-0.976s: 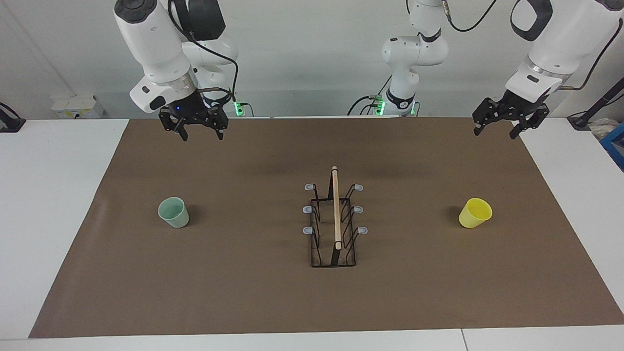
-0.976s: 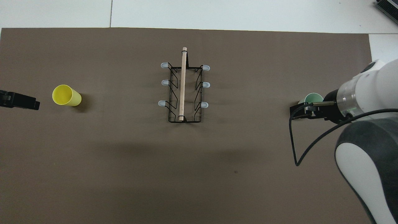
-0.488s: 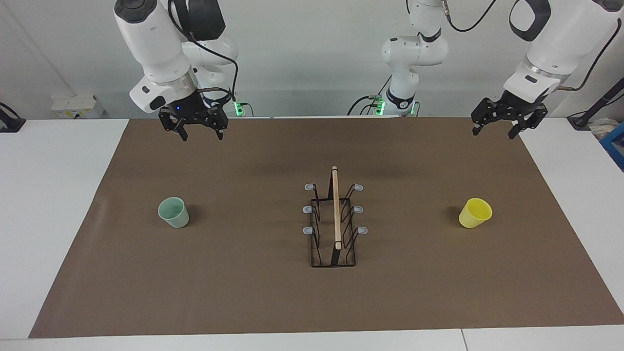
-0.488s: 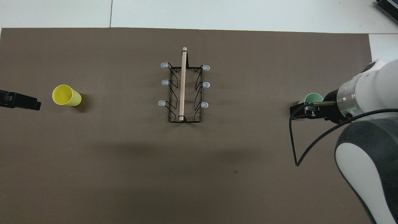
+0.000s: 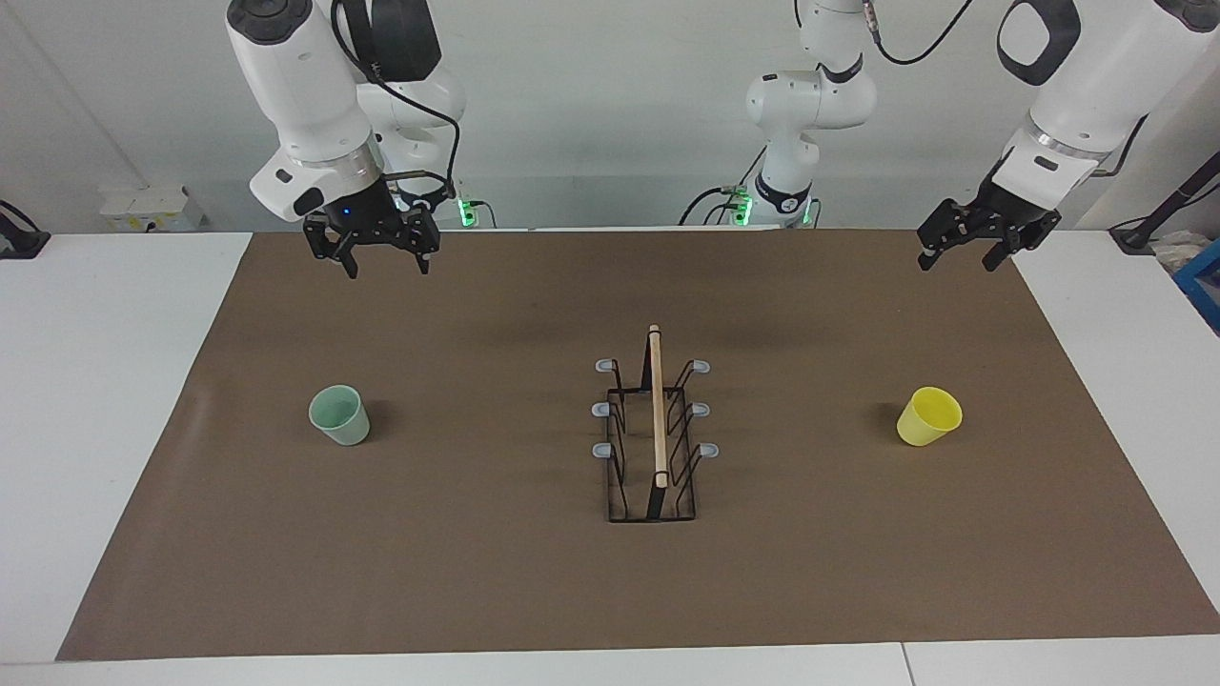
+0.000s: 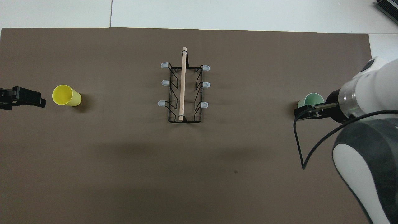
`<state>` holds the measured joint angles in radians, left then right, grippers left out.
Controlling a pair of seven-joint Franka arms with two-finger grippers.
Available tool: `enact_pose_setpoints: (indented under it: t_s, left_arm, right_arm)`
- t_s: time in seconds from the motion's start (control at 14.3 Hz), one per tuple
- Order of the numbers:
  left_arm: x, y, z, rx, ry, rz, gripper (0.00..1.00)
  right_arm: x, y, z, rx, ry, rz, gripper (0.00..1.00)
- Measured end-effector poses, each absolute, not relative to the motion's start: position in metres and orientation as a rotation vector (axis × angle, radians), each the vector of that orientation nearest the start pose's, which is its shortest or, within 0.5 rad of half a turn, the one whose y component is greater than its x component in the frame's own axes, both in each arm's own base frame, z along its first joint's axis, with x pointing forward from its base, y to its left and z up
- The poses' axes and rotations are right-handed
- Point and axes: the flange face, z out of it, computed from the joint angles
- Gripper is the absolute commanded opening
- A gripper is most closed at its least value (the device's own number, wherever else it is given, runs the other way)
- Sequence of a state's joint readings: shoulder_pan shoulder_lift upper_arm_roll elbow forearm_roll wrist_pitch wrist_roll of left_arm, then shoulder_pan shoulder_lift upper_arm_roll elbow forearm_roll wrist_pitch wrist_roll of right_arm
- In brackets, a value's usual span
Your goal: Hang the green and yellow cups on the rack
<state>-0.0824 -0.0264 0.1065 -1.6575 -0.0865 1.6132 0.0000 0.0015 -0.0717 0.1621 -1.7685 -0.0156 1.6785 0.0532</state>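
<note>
A pale green cup (image 5: 339, 414) stands upright on the brown mat toward the right arm's end; in the overhead view the green cup (image 6: 312, 99) is partly covered by the right arm. Upright at the left arm's end is the yellow cup (image 5: 928, 416) (image 6: 66, 95). Between them in the mat's middle is the rack (image 5: 653, 433) (image 6: 184, 90), a black wire stand with a wooden bar, and its prongs are bare. My right gripper (image 5: 386, 267) (image 6: 307, 112) hangs open over the mat near the green cup. High over the mat near the yellow cup, my left gripper (image 5: 956, 261) (image 6: 28, 97) is also open.
The brown mat (image 5: 477, 572) covers most of the white table (image 5: 95, 429). A black cable (image 6: 300, 146) loops down from the right arm. A small white box (image 5: 152, 208) and a blue object (image 5: 1203, 281) lie off the mat at the table's ends.
The left gripper has turned and shifted a little toward the yellow cup. The right gripper has drifted slightly toward its own end of the table. Cups and rack have not moved.
</note>
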Motion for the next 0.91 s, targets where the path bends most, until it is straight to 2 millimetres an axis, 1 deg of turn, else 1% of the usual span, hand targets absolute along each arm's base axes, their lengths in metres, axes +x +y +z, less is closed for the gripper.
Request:
enact_pose_setpoints:
  t_s: [0.14,0.21,0.35,0.49,0.63,0.7,0.77,0.91]
  left_arm:
    - [0.556,0.017,0.588,-3.262,-0.216,0.07,1.0]
    - [0.562,0.026,0.579,-3.276,-0.311,0.088,1.0]
    - [0.574,0.05,0.561,-3.288,-0.547,0.11,0.99]
    - [0.588,0.068,0.545,-3.26,-0.817,0.146,0.99]
    - [0.602,0.086,0.53,-3.212,-1.11,0.185,0.99]
    - [0.609,0.097,0.523,-3.168,-1.287,0.203,0.99]
    - [0.615,0.107,0.514,-3.104,-1.469,0.22,0.99]
    - [0.632,0.118,0.497,-2.959,-1.739,0.276,0.99]
  right_arm:
    - [0.531,0.084,0.578,-3.195,-0.37,0.026,1.0]
    - [0.531,0.082,0.578,-3.202,-0.472,0.031,1.0]
    - [0.531,0.078,0.576,-3.199,-0.684,0.053,1.0]
    - [0.531,0.074,0.572,-3.202,-0.849,0.087,1.0]
    - [0.53,0.069,0.565,-3.204,-1.004,0.136,1.0]
    - [0.529,0.067,0.564,-3.196,-1.095,0.161,1.0]
    - [0.528,0.066,0.562,-3.182,-1.183,0.184,1.0]
    - [0.525,0.064,0.558,-3.15,-1.29,0.222,1.0]
